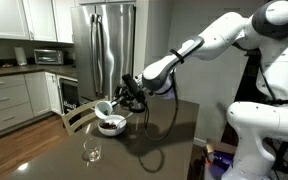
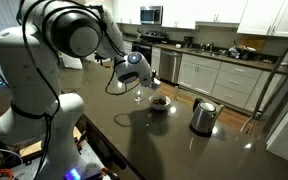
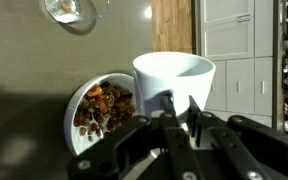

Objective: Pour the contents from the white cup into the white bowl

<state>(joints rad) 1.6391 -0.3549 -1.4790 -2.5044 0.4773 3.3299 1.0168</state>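
Observation:
The white cup [image 3: 174,75] fills the middle of the wrist view, and my gripper [image 3: 181,101] is shut on its handle, both fingers outside the cup. In an exterior view the cup [image 1: 104,107] hangs tilted just above the white bowl [image 1: 111,126], held by the gripper [image 1: 122,97]. The bowl [image 3: 96,112] lies left of the cup in the wrist view and holds reddish-brown pieces. The inside of the cup is visible in the wrist view. The bowl [image 2: 159,102] also shows on the dark table below the gripper [image 2: 134,75].
A clear glass [image 1: 92,150] stands on the dark table [image 1: 154,140] near the bowl, also in the wrist view [image 3: 69,12]. A steel kettle [image 2: 203,115] sits beyond the bowl. A wooden chair back [image 1: 72,117] rises at the table's edge. Kitchen cabinets and a fridge [image 1: 104,45] stand behind.

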